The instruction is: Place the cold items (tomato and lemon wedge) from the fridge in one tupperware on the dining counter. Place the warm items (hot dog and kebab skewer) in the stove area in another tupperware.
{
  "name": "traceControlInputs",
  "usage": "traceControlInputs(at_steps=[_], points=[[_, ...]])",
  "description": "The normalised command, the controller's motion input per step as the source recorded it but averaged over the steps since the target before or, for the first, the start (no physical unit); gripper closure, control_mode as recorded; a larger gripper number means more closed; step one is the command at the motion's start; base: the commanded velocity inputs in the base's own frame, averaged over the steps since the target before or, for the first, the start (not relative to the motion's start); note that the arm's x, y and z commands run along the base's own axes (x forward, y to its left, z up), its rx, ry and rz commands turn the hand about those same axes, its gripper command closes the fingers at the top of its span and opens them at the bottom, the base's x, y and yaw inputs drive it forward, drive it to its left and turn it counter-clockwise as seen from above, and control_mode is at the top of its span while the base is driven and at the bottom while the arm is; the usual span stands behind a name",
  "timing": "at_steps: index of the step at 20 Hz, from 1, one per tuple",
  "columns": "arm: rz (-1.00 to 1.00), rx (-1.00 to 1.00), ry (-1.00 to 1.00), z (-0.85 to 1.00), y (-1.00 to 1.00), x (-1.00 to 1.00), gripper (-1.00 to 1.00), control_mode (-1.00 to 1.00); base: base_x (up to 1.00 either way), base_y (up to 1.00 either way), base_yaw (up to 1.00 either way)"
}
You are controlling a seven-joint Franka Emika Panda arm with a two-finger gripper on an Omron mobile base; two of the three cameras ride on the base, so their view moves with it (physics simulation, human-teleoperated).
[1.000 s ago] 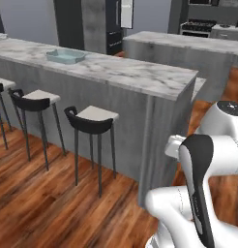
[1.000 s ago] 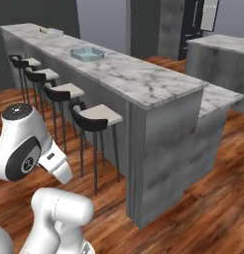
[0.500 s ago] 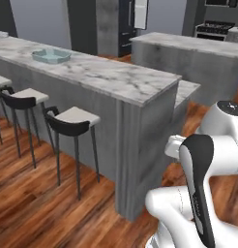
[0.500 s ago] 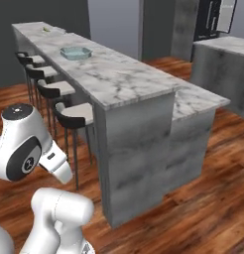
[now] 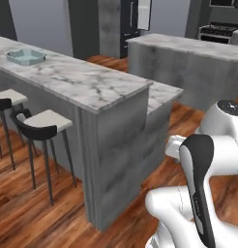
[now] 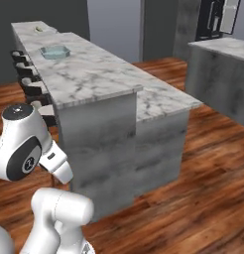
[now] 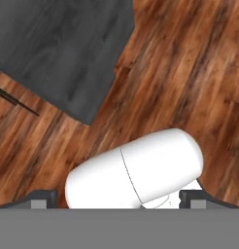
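Left base view, far left: a shallow pale blue-green tupperware tray [image 5: 25, 56] with sloping walls sits on the long white marble dining counter [image 5: 87, 82] with grey veins, well back from the counter's near end. Nothing can be made out inside the tray from here. Below the overhang, two black-backed stools with pale seats [image 5: 41, 125] stand against the plain grey base. A lower marble shelf [image 5: 162, 92] steps down at the counter's end. Wood plank floor [image 5: 24, 213] all round. Middle distance: a second marble-topped grey block [image 5: 188, 58]. Behind it, top centre, the tall charcoal-black fridge [image 5: 130, 22] with a grey bar handle. Top right corner, the black range [image 5: 217, 31] of the stove area, too small to read detail. White arm [image 5: 203, 193] rises lower right.

Right base view: same tray [image 6: 54, 51] on the counter top [image 6: 94, 74], toward the far left end; a small pale object [image 6: 38, 29] lies farther along, unidentifiable. Fridge [image 6: 215, 20] top right.

Hand view: camera looks down at the wood floor [image 7: 189, 73] and a dark grey slab [image 7: 63, 48] upper left. Two dark fingertips, the left one [image 7: 41, 198] at the lower left and the other at the lower right, stand wide apart; gripper [image 7: 119, 199] released, grasping nothing.
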Motion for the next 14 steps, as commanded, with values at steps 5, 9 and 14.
traceControlInputs(at_steps=[5,9,14], points=[[0.00,0.00,0.00,0.00,0.00,0.00,-1.00,1.00,0.22,-1.00,0.00],[0.00,0.00,0.00,0.00,0.00,0.00,-1.00,1.00,0.45,-1.00,0.00],[0.00,0.00,0.00,0.00,0.00,0.00,-1.00,1.00,0.62,-1.00,-0.02]])
